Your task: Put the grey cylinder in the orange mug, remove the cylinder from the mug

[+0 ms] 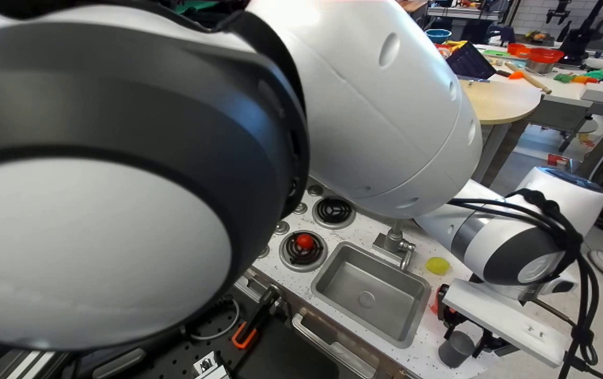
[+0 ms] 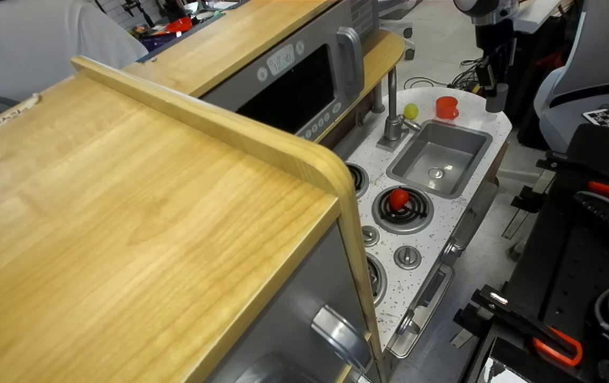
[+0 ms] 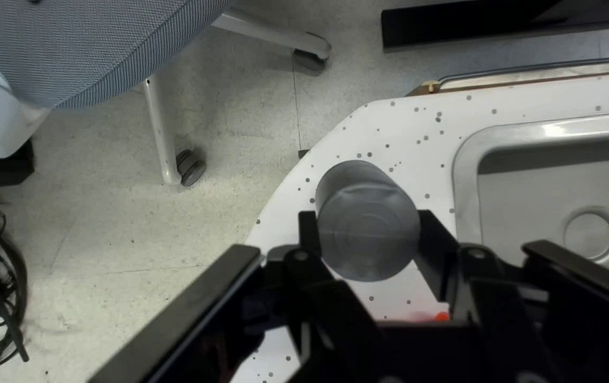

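1. While my end effector (image 3: pixel 369 235) is only part-closed, it grips the grey cylinder (image 2: pixel 497 99) from both sides.
2. The orange mug (image 2: pixel 447 107) stands on the desk (image 2: pixel 477 118) just beyond the sink (image 2: pixel 450 154), left of the cylinder in an exterior view.
3. The cylinder's long axis looks roughly upright; I judge the carry ends close to here. Whether it clears the desk, I can't tell.

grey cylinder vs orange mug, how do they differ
The cylinder is grey; the mug is orange-red. The mug has a side handle; the cylinder shows none. The pincer grips the cylinder, while the mug stands ungripped on the counter. Both are round-sided.
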Action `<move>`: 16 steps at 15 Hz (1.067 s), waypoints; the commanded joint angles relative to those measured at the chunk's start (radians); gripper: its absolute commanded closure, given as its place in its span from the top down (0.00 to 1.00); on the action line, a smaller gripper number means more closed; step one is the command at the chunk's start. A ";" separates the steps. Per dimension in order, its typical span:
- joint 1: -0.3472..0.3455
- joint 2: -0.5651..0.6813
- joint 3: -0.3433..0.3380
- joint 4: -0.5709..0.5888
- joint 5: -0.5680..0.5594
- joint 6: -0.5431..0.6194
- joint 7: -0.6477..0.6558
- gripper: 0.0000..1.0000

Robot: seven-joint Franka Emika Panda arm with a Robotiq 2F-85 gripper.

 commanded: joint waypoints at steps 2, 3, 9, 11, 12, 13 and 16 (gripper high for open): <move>0.005 -0.016 -0.008 -0.109 0.002 0.171 0.028 0.22; 0.004 -0.011 -0.007 -0.120 0.005 0.188 0.036 0.22; 0.007 -0.062 0.010 -0.193 0.011 0.216 0.050 0.80; 0.013 -0.118 0.023 -0.249 0.012 0.252 0.029 0.95; 0.021 -0.165 0.028 -0.292 0.006 0.276 0.020 0.99; 0.027 -0.203 0.031 -0.329 0.002 0.302 0.017 1.00; 0.047 -0.344 0.035 -0.446 -0.025 0.322 0.018 1.00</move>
